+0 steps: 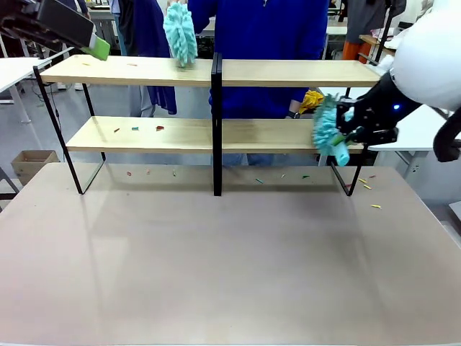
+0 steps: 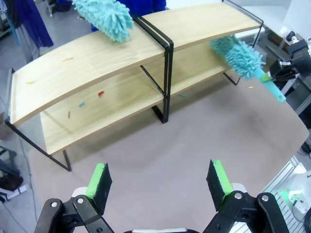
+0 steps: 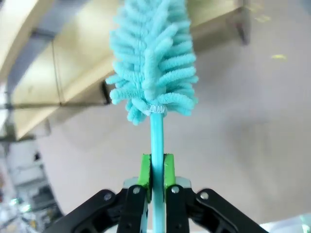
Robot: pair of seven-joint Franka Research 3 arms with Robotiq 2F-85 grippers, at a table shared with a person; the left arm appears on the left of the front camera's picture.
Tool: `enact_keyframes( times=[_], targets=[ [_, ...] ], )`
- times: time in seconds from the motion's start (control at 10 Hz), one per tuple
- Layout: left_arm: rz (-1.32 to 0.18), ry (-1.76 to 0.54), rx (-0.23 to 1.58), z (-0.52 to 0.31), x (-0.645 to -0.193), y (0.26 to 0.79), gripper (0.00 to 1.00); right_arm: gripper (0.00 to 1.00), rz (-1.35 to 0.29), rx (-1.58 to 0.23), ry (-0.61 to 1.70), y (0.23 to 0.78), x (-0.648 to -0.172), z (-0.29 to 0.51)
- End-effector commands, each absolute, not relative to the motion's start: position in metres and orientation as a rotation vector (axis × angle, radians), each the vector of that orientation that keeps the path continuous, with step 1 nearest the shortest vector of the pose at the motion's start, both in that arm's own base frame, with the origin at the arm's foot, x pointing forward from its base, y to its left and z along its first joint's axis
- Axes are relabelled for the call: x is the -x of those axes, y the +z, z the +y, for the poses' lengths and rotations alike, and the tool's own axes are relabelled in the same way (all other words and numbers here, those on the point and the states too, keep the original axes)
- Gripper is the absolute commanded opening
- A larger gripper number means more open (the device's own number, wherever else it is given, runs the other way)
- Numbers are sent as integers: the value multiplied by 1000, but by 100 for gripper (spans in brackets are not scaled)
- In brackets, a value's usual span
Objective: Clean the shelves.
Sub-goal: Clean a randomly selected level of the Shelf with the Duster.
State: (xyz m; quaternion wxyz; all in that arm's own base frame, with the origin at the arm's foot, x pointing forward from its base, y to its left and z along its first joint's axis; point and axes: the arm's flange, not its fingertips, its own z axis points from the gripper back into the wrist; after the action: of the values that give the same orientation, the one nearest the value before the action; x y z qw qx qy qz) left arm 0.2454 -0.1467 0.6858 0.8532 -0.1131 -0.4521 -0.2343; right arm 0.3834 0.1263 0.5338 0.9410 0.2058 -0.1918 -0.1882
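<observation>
Two-tier shelves [image 1: 288, 73] standing at the far side of the desk [image 1: 216, 259]. Right pincer [image 3: 156, 170] clamped on the handle of a turquoise duster [image 3: 154, 63], its fluffy head at the right end of the lower board. Left pincer [image 2: 158, 170] apart and empty, raised near the upper board's left end. A second duster [image 1: 180, 32] is held against the upper board by a person in blue [image 1: 266, 29]. Coloured scraps [image 1: 160, 128] dot boards and desk.

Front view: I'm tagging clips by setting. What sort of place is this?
Probably a robotics lab: the shelves stand on a bare work table, the right gripper holds a duster, and more white tables stand behind.
</observation>
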Motion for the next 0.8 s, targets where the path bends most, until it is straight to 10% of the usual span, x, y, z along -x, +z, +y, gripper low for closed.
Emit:
enact_keyframes(
  times=[0.0, 0.7],
  targets=[
    [-955, -497, 251, -146, -246, 686, 100, 12, -278, -596, -230, 531, -387, 116],
    [-955, -497, 251, -146, -246, 686, 100, 12, 127, -967, 341, 569, -239, -81]
  ],
)
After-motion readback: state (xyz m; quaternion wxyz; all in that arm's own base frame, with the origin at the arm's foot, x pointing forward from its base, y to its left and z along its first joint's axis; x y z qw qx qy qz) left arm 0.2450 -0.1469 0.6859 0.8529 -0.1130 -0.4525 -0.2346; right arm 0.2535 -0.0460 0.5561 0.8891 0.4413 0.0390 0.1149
